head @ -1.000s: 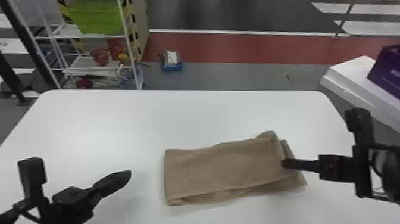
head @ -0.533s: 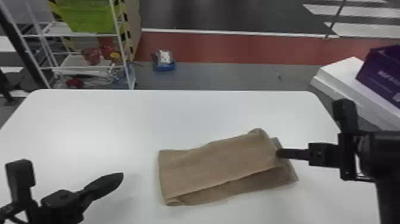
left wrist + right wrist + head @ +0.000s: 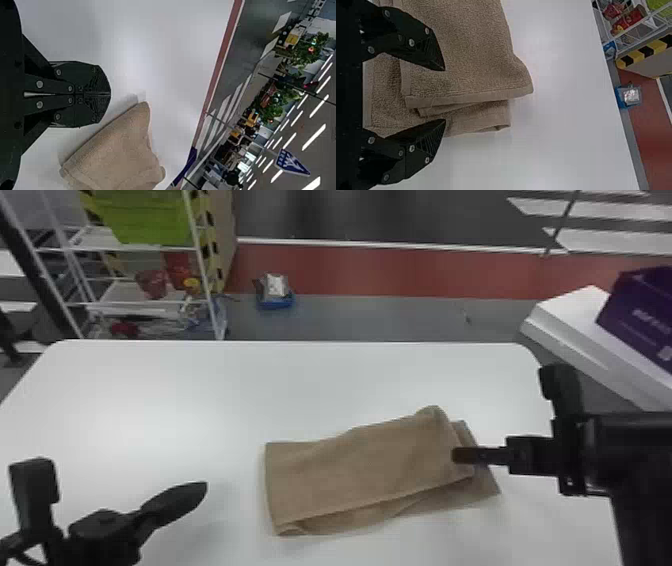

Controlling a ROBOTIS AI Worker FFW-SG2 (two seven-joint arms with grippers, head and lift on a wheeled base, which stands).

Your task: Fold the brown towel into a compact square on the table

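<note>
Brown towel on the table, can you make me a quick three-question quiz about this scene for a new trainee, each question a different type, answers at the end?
1. True or false: the left gripper is shut and clear of the towel.

2. Multiple choice: which gripper is at the towel's right end?
A) the left gripper
B) the right gripper
C) neither gripper

3. Fill the gap: the box off to the right of the table is ____ in colour.

Key: 1 true; 2 B; 3 purple.
</note>
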